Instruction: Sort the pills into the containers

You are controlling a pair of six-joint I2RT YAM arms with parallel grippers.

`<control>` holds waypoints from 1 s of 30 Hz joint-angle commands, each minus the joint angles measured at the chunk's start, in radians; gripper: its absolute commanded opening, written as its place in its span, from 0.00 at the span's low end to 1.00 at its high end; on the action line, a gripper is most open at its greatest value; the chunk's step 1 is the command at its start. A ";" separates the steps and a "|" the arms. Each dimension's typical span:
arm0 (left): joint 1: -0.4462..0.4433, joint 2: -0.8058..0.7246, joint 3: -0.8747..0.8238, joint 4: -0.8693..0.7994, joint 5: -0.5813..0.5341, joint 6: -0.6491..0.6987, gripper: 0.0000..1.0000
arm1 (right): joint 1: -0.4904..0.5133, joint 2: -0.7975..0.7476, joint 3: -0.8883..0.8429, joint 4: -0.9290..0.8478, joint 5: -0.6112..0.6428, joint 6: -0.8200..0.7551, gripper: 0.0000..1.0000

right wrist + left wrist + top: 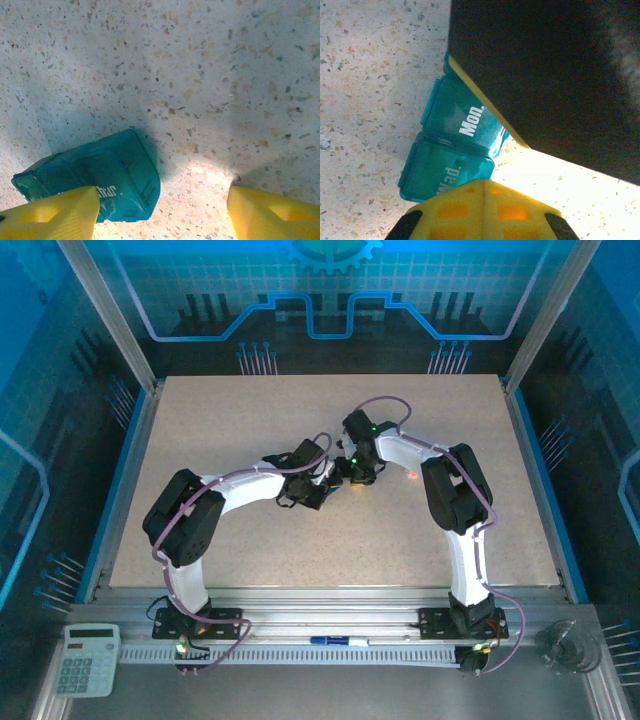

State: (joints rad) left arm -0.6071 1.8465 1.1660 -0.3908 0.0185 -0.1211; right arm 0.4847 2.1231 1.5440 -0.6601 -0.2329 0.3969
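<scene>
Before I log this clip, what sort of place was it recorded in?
Probably a lab robot cell: speckled table in an aluminium frame, blue-lit panels with circuit graphics around it, a calculator on the ledge.

Left arm (235, 488) and right arm (462, 550): white moulded link shells, with bulky black joint housings between them. Each stands on a flat black base plate (197, 620). A lilac cable (385, 399) runs along the outside of each arm, with slack loops at base and wrist. Small green indicator light (372, 426) on right wrist housing.

Left end effector (482, 184): yellow plastic fingers (455, 210) with square recessed pockets and black outer corners. Right end effector (160, 215): same yellow fingers (50, 215), blunt wedge tips, one hollow pocket visible.
</scene>
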 commanded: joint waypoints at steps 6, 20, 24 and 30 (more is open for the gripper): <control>0.000 0.000 0.005 -0.078 -0.025 0.015 0.00 | -0.001 0.085 0.020 0.035 -0.020 0.004 0.70; 0.058 -0.202 0.063 -0.031 -0.099 0.001 0.10 | -0.067 0.016 0.205 -0.023 -0.078 -0.006 0.74; 0.082 -0.276 0.054 0.002 -0.140 0.009 0.18 | -0.106 -0.062 0.223 -0.032 -0.088 -0.006 0.76; 0.147 -0.404 0.019 0.064 -0.200 0.038 0.40 | -0.202 -0.251 0.138 0.023 -0.082 -0.006 0.82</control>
State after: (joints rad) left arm -0.4931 1.5127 1.2007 -0.3748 -0.1280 -0.0990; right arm 0.3267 1.9892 1.7145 -0.6647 -0.2996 0.4004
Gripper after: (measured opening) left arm 0.380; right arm 0.813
